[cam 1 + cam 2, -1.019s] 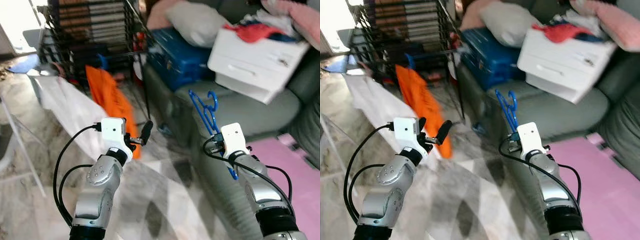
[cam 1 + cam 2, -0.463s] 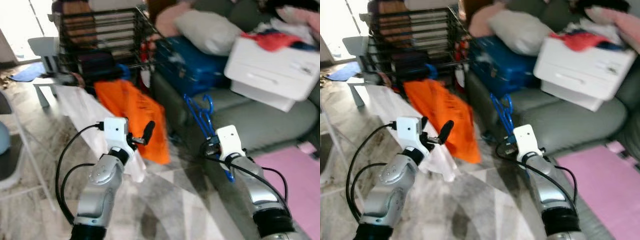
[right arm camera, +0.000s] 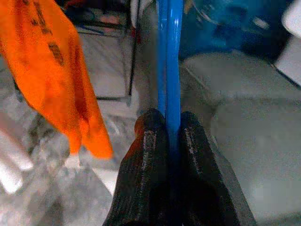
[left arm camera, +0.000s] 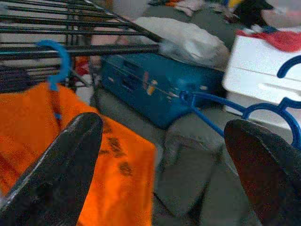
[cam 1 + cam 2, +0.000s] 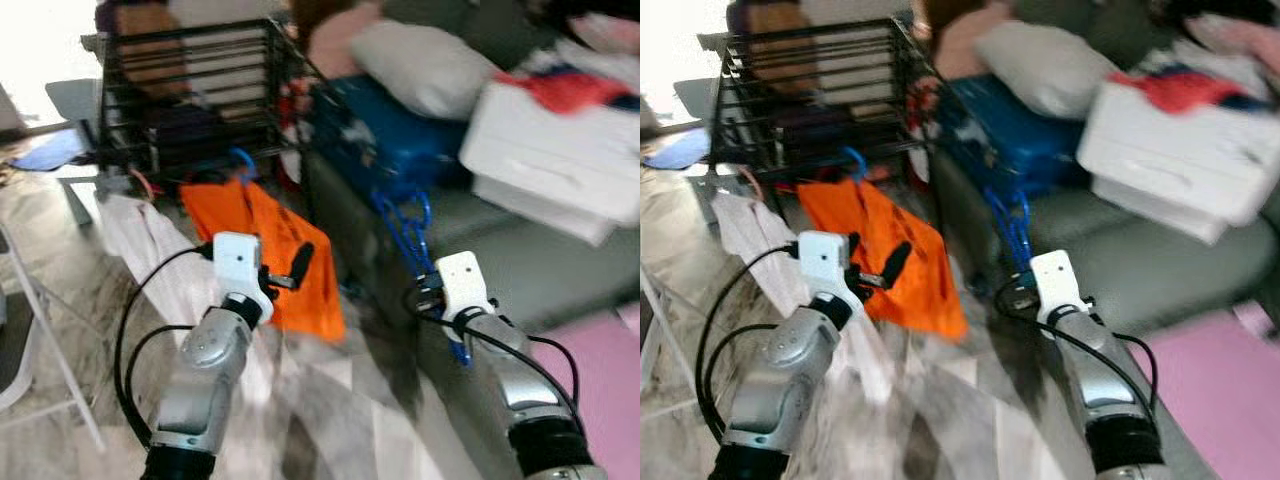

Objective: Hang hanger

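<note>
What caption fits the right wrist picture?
Right tool clamps a blue hanger beside an orange shirt.

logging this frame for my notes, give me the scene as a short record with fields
held item: blue hanger, clamped in right pincer
left pincer: open, holds nothing, raised in front
target: black wire drying rack
already on rack: orange garment on a blue hook
beside rack: grey sofa with blue suitcase
image: blurred

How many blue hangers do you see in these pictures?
2. One blue hanger is clamped in the right end effector. A second hanger hook holds the orange garment on the black rack. Others may be hidden.
</note>
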Controlling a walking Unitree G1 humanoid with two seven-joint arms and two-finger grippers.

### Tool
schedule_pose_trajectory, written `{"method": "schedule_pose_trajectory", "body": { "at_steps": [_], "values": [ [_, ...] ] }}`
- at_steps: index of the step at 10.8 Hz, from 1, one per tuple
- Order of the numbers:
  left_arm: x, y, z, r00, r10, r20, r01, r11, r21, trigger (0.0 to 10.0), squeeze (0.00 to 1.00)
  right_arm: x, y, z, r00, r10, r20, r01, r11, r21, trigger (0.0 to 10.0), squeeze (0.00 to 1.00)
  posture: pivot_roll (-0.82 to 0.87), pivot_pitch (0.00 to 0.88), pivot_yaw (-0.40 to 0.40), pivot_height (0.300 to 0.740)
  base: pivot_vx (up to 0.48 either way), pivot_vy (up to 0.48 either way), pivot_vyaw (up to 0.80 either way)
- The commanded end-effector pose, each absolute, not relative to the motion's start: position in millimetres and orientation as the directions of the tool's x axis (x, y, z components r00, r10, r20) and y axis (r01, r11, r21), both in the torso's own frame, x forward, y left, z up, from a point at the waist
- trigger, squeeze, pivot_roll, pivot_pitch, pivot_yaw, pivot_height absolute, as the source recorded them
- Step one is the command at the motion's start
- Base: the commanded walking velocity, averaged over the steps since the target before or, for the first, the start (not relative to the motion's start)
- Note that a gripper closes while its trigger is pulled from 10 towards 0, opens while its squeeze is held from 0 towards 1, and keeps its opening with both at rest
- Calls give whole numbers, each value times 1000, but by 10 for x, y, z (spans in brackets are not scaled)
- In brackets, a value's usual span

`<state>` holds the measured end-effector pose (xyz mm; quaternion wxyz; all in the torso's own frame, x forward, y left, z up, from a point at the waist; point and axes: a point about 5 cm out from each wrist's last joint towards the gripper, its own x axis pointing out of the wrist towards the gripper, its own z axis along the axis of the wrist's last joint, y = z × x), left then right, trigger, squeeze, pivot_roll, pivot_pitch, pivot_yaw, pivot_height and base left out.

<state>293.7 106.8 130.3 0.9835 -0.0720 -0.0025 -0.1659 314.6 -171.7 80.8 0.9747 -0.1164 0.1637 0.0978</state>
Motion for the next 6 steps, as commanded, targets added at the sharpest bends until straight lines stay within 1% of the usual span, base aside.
{"method": "schedule_pose_trajectory", "body": {
  "at_steps": [1, 6],
  "values": [
    [2949, 1158, 1285, 956, -292, 12, 291, 949, -122, 10000, 0, 3191, -1613, 890, 932, 187, -311, -253, 949, -189, 10000, 0, -170, 0, 11, 740, 480, 0, 0],
    [2956, 1162, 1266, 958, -288, -4, 285, 951, -118, 10000, 0, 3180, -1565, 856, 912, 234, -336, -306, 935, -178, 10000, 0, -170, 0, 12, 740, 452, 0, 0]
  ]
}}
